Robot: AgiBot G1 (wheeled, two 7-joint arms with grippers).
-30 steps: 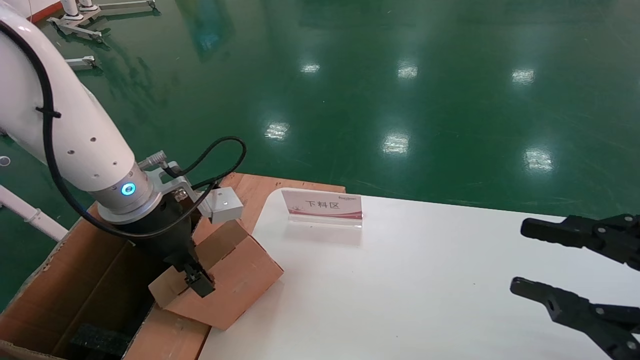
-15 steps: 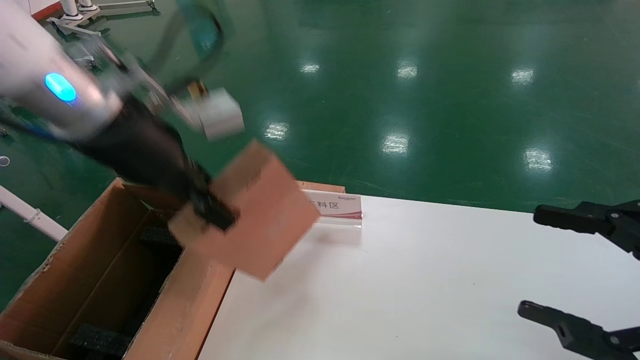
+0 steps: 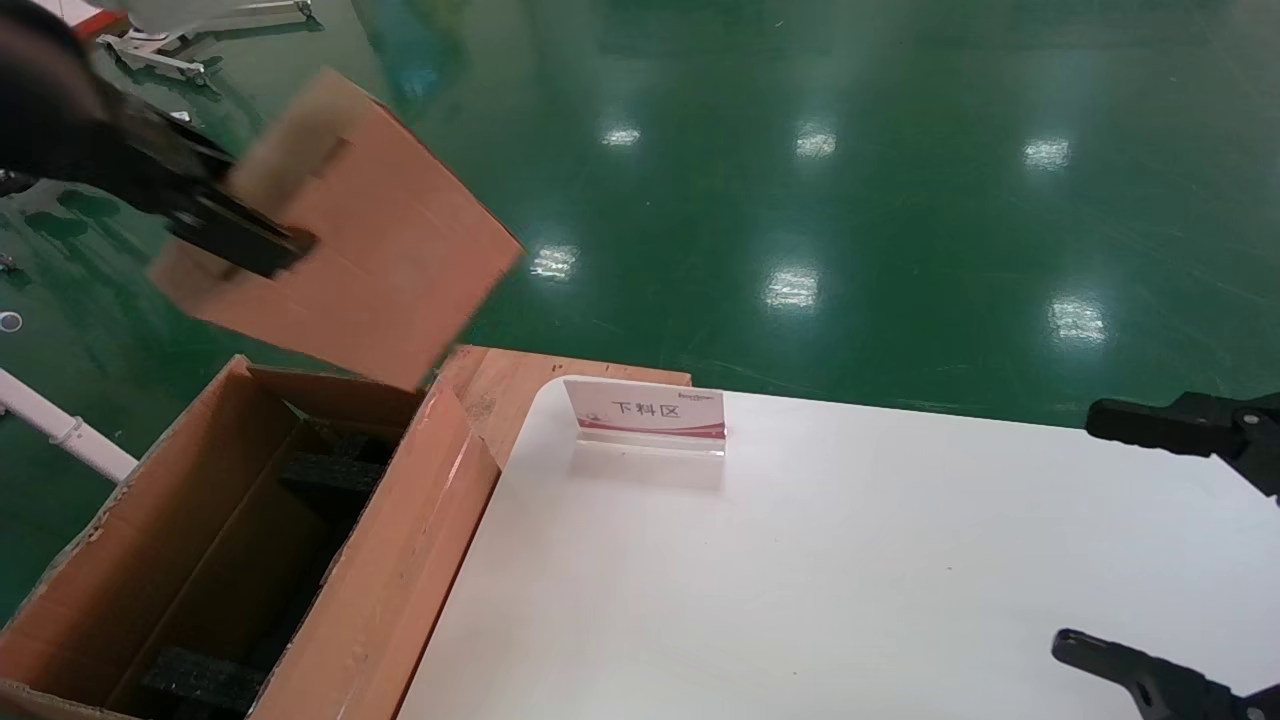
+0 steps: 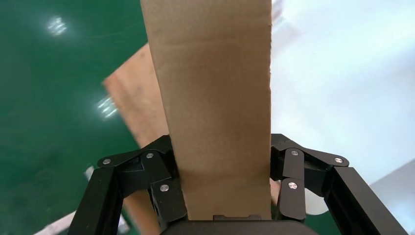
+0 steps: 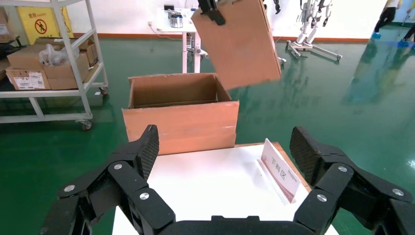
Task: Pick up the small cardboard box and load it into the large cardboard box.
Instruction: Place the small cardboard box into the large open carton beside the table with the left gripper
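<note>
My left gripper [image 3: 240, 235] is shut on the small cardboard box [image 3: 370, 265], an orange-brown carton with a paler flap end. It holds the box tilted in the air, above the far end of the large cardboard box [image 3: 400, 580]. In the left wrist view the small box [image 4: 215, 98] fills the space between the fingers [image 4: 161, 181]. The large box stands open at the table's left edge, with black foam [image 3: 200, 675] inside. The right wrist view shows the large box [image 5: 181, 122] with the small box [image 5: 240, 41] above it. My right gripper [image 3: 1150, 545] is open and empty at the table's right side.
A white table [image 3: 800, 560] lies to the right of the large box, with an upright sign holder [image 3: 645, 415] near its far edge. A wooden board [image 3: 500, 385] shows behind the table's left corner. Green floor lies beyond. A shelf cart [image 5: 49, 63] stands farther off.
My left gripper has lifted the small box off the table's left edge, up and to the left, high above the large box's opening. The right gripper has drifted slightly right and its fingers stand wider apart.
</note>
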